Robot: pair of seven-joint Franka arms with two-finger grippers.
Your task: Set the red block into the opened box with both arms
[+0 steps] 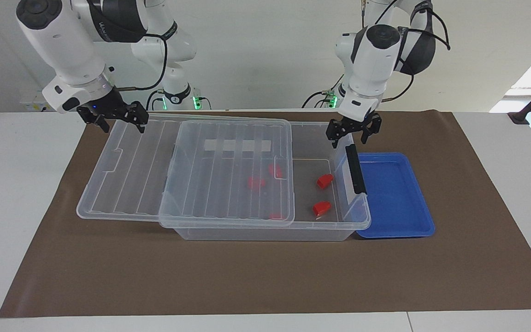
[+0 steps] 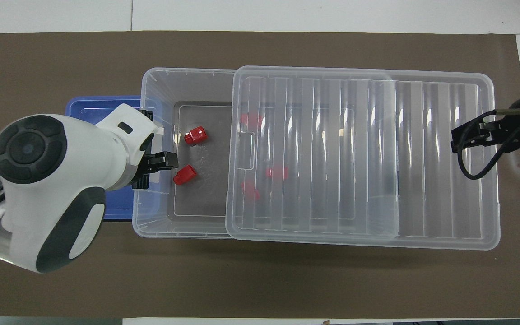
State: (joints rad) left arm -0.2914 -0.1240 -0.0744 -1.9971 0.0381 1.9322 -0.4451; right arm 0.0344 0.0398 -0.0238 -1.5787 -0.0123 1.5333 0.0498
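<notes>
Nearest the robots: lettering on the dark bands of both arms [image 1: 371,50], too small to read for certain. Left claw [image 1: 352,133] up in the air, fingers spread and empty, over the end rim of the box [image 1: 265,233], by the black latch handle [image 1: 356,169]. Right claw [image 1: 120,119] also spread, low at the corner of the lid [image 1: 122,180] toward the right arm's end of the surface; touching it or not, cannot tell.

Next out, on the box floor in the uncovered part: one red block [image 1: 324,180], then a second red piece [image 1: 321,208] farther from the robots. More red pieces dimly visible under the lid.

Probably light, stiff, smooth plastic, apt to slip if pinched at a corner. Best taken across the two flat sides of the wider base, not the narrow step.

Blank white strip [image 1: 237,145] on the lid, no print. Blue tray [image 1: 394,193] beside the box, no writing either.
</notes>
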